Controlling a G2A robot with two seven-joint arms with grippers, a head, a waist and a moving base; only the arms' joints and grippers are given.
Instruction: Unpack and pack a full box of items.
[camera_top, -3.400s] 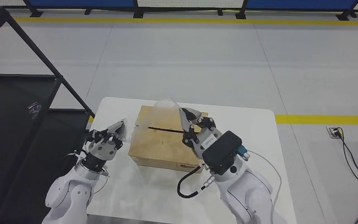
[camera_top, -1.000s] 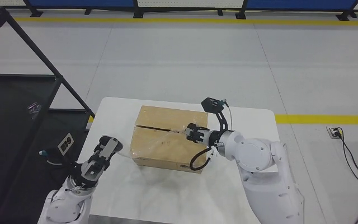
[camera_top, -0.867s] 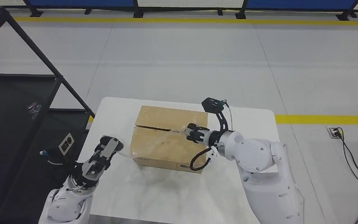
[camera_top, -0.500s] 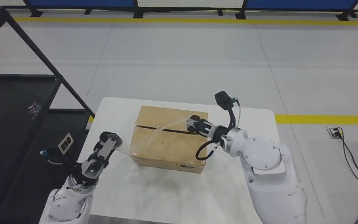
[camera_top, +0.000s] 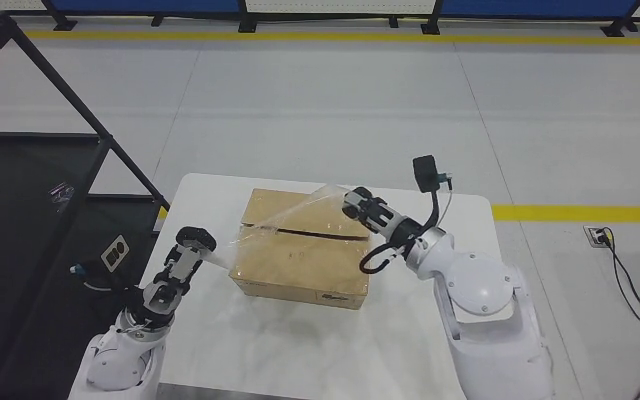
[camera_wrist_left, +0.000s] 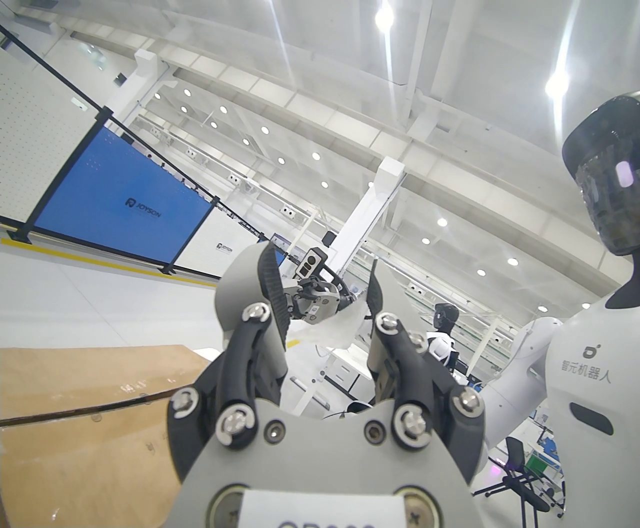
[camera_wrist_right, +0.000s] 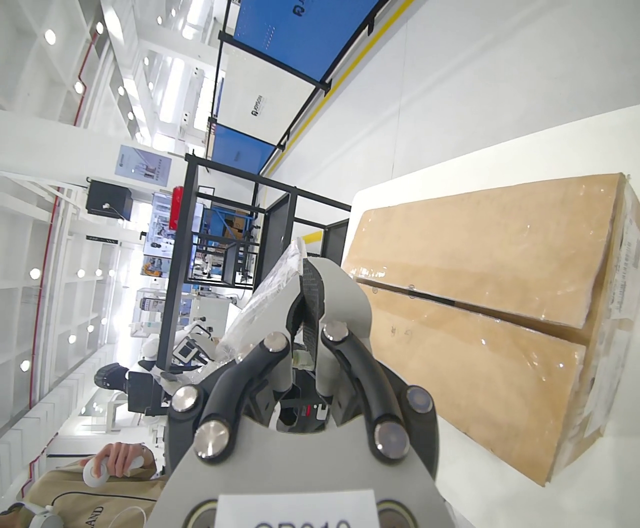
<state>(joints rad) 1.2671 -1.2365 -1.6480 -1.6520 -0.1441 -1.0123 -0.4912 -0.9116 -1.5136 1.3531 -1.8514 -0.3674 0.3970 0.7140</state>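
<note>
Pulls film (camera_top: 300, 210) farther back with right tool (camera_wrist_right: 303, 267), pinched tight on it, near far right corner of box (camera_top: 300, 265). Brings left tool (camera_wrist_left: 320, 267) closer to box's left side, opened partway. Leaves box shut in middle of worktop (camera_top: 450, 230), film stretched slanting over its top.

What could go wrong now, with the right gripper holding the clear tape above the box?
The clear tape in the right gripper runs over the box to the left gripper at its far end; a pull may tear it. The left gripper is open beside the box, not bracing it, so it could slide on the table.
</note>
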